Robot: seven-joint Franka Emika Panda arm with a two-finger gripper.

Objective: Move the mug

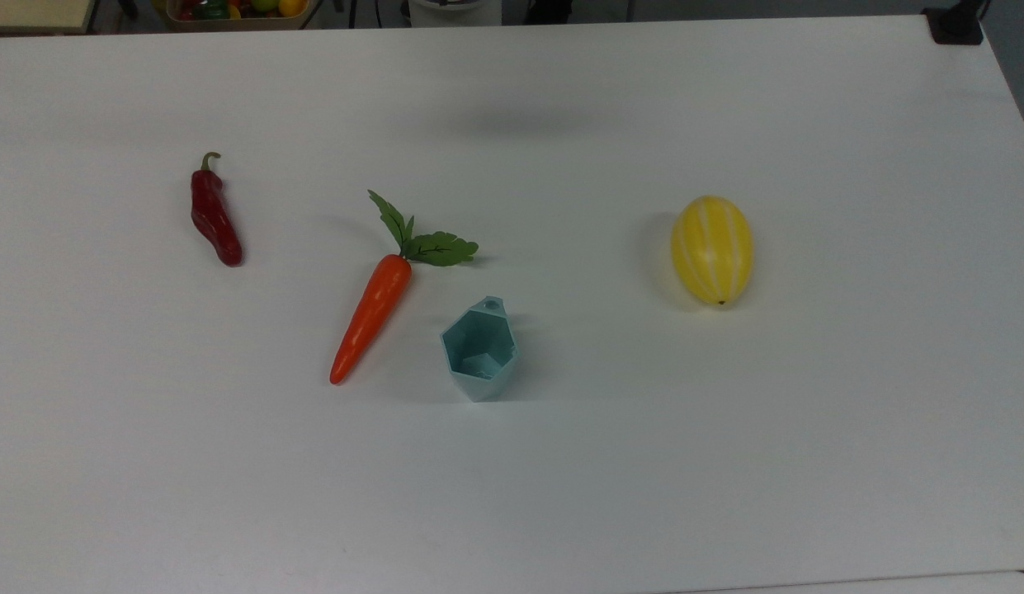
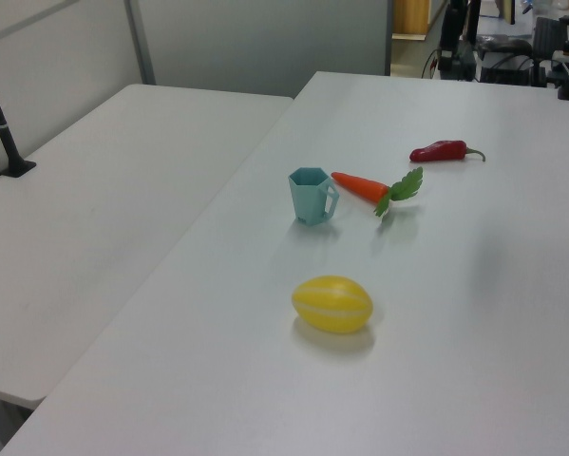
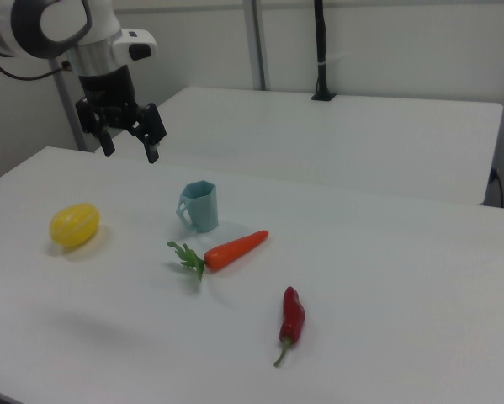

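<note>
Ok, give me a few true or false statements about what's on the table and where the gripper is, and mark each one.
1. The mug stands upright on the table. True.
2. The gripper is shut on the mug. False: it hangs open above the table, apart from the mug, holding nothing.
3. In the top view the carrot lies between the chili and the mug. True.
4. The melon touches the mug. False: bare table separates them.
5. The mug holds the chili. False: the mug is empty and the chili lies on the table.
</note>
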